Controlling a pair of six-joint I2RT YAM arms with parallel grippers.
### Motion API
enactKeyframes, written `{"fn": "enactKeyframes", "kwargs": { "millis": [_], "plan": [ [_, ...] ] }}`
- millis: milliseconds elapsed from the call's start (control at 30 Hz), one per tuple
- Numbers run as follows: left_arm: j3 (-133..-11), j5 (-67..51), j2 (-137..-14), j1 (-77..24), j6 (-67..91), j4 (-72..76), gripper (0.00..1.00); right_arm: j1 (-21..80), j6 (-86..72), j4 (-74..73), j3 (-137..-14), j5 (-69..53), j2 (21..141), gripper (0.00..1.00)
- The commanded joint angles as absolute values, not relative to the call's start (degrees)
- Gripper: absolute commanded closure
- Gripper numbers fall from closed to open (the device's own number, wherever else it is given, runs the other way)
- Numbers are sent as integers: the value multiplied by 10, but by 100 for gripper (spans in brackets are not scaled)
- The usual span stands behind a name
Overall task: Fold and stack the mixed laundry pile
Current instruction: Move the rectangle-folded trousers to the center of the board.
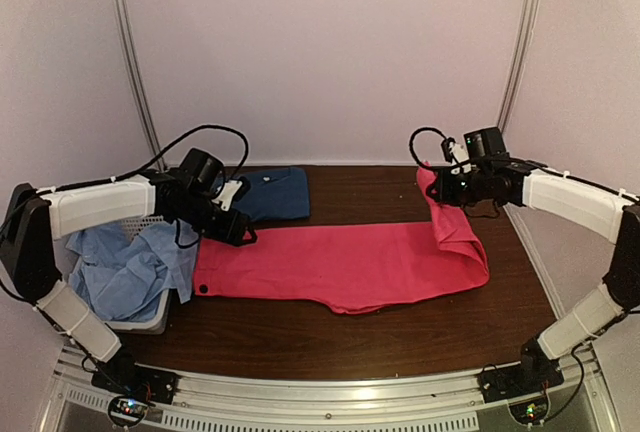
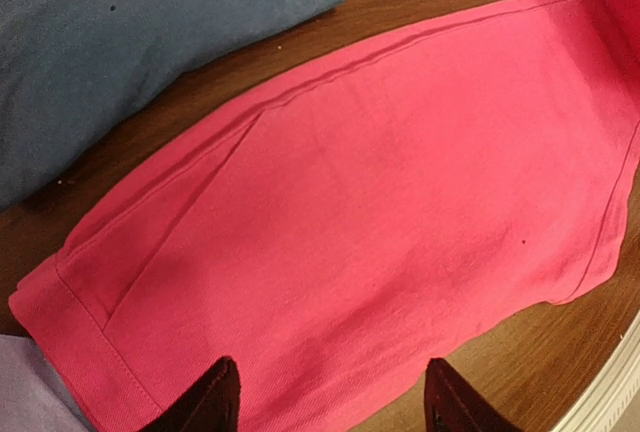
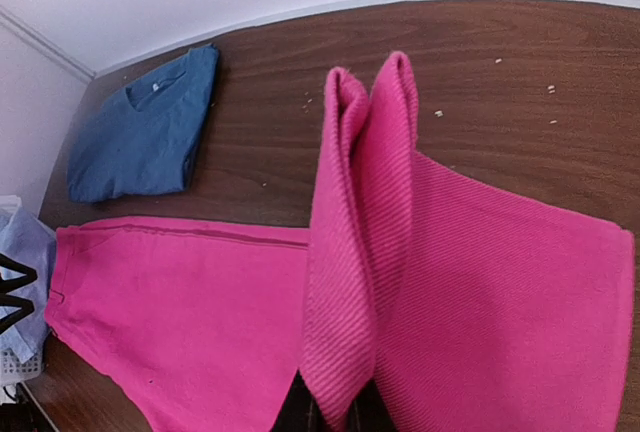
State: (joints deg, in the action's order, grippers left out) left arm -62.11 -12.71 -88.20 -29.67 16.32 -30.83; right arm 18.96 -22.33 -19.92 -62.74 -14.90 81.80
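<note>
I read blue T-shirt (image 1: 272,194) folded, done. Pink shirt (image 1: 340,262) mid-fold: my right tool (image 3: 335,414) pinches its lifted end, left tool (image 2: 330,392) spread above. Light-blue cloth (image 1: 130,267) in basket (image 1: 145,324) left.

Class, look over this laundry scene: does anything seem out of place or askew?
The pale blue cloth lies crumpled, spilling over the rim of the white basket on the left. Pale specks dot the tabletop near the pink shirt.
</note>
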Motion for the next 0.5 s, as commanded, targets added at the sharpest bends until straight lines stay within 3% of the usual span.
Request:
{"fn": "enactKeyframes", "kwargs": {
  "millis": [0,467],
  "plan": [
    [-611,-146,-896,-294,176,-259,36,236,-278,-104,-654,-189,881,100],
    [-597,-145,-931,-301,165,-249,39,311,-345,27,-650,-246,1057,100]
  ]
}}
